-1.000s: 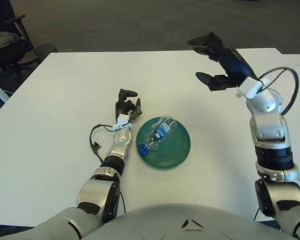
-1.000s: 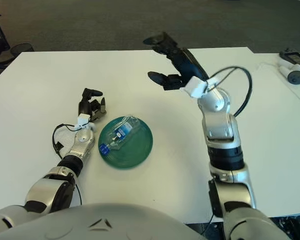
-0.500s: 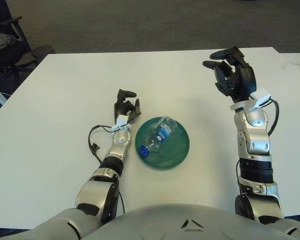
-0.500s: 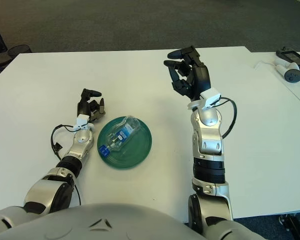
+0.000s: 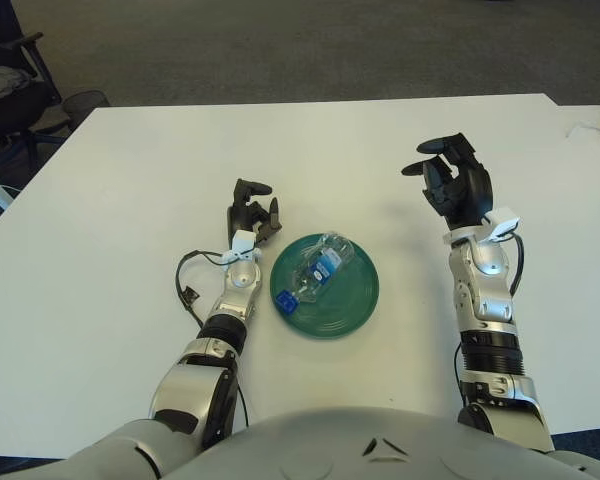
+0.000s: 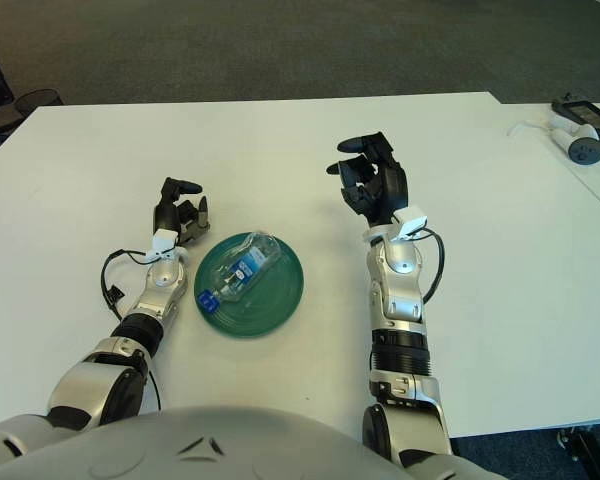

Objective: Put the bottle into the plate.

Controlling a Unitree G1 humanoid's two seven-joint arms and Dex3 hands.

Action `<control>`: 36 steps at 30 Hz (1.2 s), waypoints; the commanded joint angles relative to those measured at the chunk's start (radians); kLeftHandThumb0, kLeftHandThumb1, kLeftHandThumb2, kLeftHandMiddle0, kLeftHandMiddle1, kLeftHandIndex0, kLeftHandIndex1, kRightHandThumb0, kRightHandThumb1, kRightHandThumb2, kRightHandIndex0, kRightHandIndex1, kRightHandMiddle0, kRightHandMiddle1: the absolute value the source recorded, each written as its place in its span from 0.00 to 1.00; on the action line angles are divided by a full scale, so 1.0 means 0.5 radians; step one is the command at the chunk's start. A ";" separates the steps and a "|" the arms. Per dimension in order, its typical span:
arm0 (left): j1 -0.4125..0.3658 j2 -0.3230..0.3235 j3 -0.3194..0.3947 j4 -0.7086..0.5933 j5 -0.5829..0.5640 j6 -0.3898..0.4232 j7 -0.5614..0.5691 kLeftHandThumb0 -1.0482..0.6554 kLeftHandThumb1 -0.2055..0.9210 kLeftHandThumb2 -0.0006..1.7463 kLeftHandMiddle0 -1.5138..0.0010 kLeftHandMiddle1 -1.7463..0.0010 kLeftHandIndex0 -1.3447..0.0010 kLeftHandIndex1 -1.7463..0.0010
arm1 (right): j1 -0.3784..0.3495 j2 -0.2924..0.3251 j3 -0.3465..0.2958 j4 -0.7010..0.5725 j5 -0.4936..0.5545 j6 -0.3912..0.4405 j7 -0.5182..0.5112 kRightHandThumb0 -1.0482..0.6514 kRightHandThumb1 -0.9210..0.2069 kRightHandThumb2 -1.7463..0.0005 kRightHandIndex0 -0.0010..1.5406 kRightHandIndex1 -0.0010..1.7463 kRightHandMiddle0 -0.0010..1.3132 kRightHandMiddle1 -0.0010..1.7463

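Note:
A clear plastic bottle (image 5: pixel 315 268) with a blue label and blue cap lies on its side inside the round green plate (image 5: pixel 352 303) near the table's front middle. My left hand (image 5: pixel 253 212) shows just left of the plate, fingers curled and holding nothing. My right hand (image 5: pixel 453 187) is to the right of the plate, palm toward it, fingers relaxed and empty.
The white table (image 5: pixel 130 180) stretches wide on all sides. A thin black cable (image 5: pixel 188 278) loops beside my left forearm. An office chair (image 5: pixel 15 85) stands off the far left corner. Small devices (image 6: pixel 578 130) lie on a neighbouring table at far right.
My right arm has drawn back and down from the far right of the table to beside the plate. The bottle, plate and left hand have stayed still.

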 commanded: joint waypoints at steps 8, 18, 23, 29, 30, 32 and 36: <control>0.161 0.007 -0.023 0.017 0.026 0.121 0.018 0.39 0.77 0.50 0.39 0.00 0.73 0.00 | 0.018 -0.055 0.027 0.302 -0.109 -0.051 -0.092 0.61 0.12 0.69 0.32 0.84 0.27 0.84; 0.170 0.000 -0.028 -0.013 0.031 0.121 0.022 0.39 0.76 0.51 0.39 0.00 0.73 0.00 | 0.100 -0.065 0.130 0.248 -0.304 0.115 -0.240 0.61 0.01 0.82 0.29 0.79 0.27 0.86; 0.176 -0.003 -0.031 -0.024 0.033 0.120 0.023 0.39 0.76 0.51 0.39 0.00 0.73 0.00 | 0.144 -0.061 0.172 0.207 -0.325 0.203 -0.244 0.61 0.00 0.83 0.29 0.78 0.27 0.87; 0.179 -0.007 -0.032 -0.037 0.028 0.133 0.015 0.39 0.76 0.51 0.39 0.00 0.73 0.00 | 0.189 -0.054 0.234 0.212 -0.339 0.270 -0.240 0.61 0.00 0.83 0.29 0.77 0.27 0.87; 0.180 -0.007 -0.032 -0.039 0.029 0.135 0.015 0.39 0.76 0.51 0.39 0.00 0.73 0.00 | 0.191 -0.055 0.240 0.209 -0.341 0.276 -0.242 0.61 0.00 0.83 0.29 0.77 0.27 0.88; 0.182 -0.008 -0.034 -0.047 0.030 0.142 0.017 0.39 0.76 0.50 0.39 0.00 0.73 0.00 | 0.199 -0.058 0.264 0.231 -0.358 0.272 -0.244 0.61 0.00 0.83 0.29 0.77 0.27 0.88; 0.187 -0.010 -0.036 -0.063 0.032 0.156 0.019 0.39 0.76 0.51 0.39 0.00 0.73 0.00 | 0.197 -0.069 0.300 0.335 -0.384 0.219 -0.240 0.61 0.00 0.83 0.29 0.76 0.27 0.89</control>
